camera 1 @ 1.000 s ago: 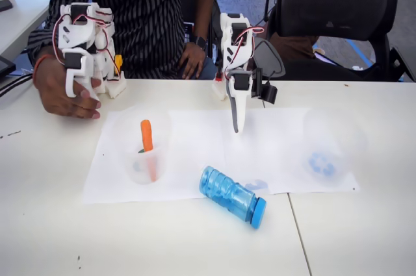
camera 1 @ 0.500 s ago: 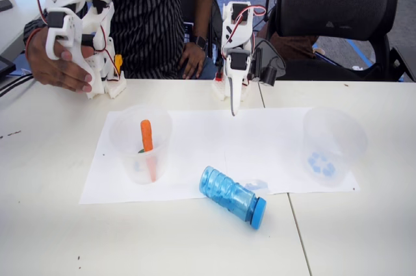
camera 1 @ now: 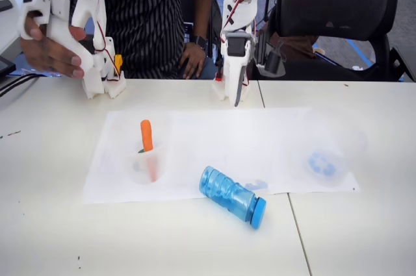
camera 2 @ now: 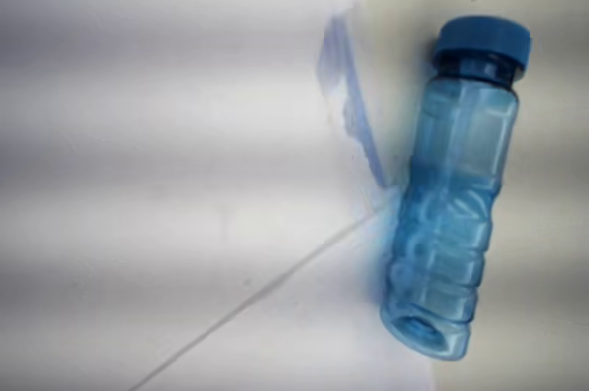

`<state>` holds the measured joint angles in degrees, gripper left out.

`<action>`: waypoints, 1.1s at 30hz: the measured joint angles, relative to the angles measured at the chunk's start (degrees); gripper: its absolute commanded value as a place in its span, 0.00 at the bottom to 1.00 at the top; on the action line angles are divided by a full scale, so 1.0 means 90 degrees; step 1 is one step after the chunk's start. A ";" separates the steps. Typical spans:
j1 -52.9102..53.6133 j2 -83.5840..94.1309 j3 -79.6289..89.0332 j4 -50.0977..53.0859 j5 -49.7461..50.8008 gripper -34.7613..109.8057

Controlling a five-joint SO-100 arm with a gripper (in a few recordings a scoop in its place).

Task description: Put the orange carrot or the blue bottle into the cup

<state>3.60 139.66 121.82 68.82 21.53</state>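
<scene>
The bottle point(camera 1: 232, 195) lies on its side nearest the camera in the fixed view, cap toward the lower right, half on the paper sheet point(camera 1: 195, 139) and half on the bare table point(camera 1: 52, 224). The wrist view shows it too point(camera 2: 457, 198), free and untouched. Further back to the left, the carrot point(camera 1: 147, 136) stands upright in a clear tumbler point(camera 1: 144, 159), so that item is already in a cup. To the right, the cup point(camera 1: 322, 162) with the blue arrows mark is only faintly visible and looks empty. At the back the gripper point(camera 1: 238, 91) hangs high, fingertips down and seemingly together, holding nothing. The bottle looks like the remaining pick: descend over its ribbed middle, open wide across its width, and close squarely so it cannot roll toward the table edge.
</scene>
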 measured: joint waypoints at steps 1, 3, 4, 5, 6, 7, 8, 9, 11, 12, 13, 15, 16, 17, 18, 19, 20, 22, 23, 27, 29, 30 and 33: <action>-0.0020 -0.0156 -0.0205 0.0000 0.0127 0.41; -0.0020 -0.0439 -0.0557 0.0000 0.0361 0.41; -0.0010 -0.0557 -0.0693 0.0000 0.0449 0.41; -0.0020 -0.0674 -0.0840 0.0000 0.0508 0.42; -0.0020 -0.0801 -0.0957 0.0000 0.0566 0.44; -0.0020 -0.0928 -0.1064 0.0000 0.0635 0.45; -0.0020 -0.1045 -0.1143 0.0000 0.0674 0.47; -0.0020 -0.1162 -0.1221 0.0000 0.0693 0.50; -0.0020 -0.1396 -0.1338 0.0000 0.0732 0.53; -0.0020 -0.1514 -0.1396 0.0000 0.0732 0.55; -0.0020 -0.1631 -0.1455 0.0000 0.0732 0.57; -0.0020 -0.1807 -0.1533 0.0000 0.0732 0.59; -0.0020 -0.1895 -0.1562 0.0000 0.0732 0.59; -0.0020 -0.1992 -0.1602 0.0000 0.0732 0.59; -0.0020 -0.2100 -0.1689 0.0000 0.0732 0.59; -0.0020 -0.2217 -0.1768 0.0010 0.0732 0.59; -0.0020 -0.2324 -0.1816 0.0020 0.0732 0.59; -0.0020 -0.2559 -0.1973 0.0020 0.0732 0.59; -0.0020 -0.2676 -0.2021 0.0020 0.0732 0.59; -0.0020 -0.3096 -0.2295 0.0107 0.0732 0.59; -0.0020 -0.3271 -0.2500 0.0293 0.0732 0.59; -0.0020 -0.3379 -0.2627 0.0381 0.0732 0.59; -0.0020 -0.3809 -0.3037 0.0625 0.0732 0.59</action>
<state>3.43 105.38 94.48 74.44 28.12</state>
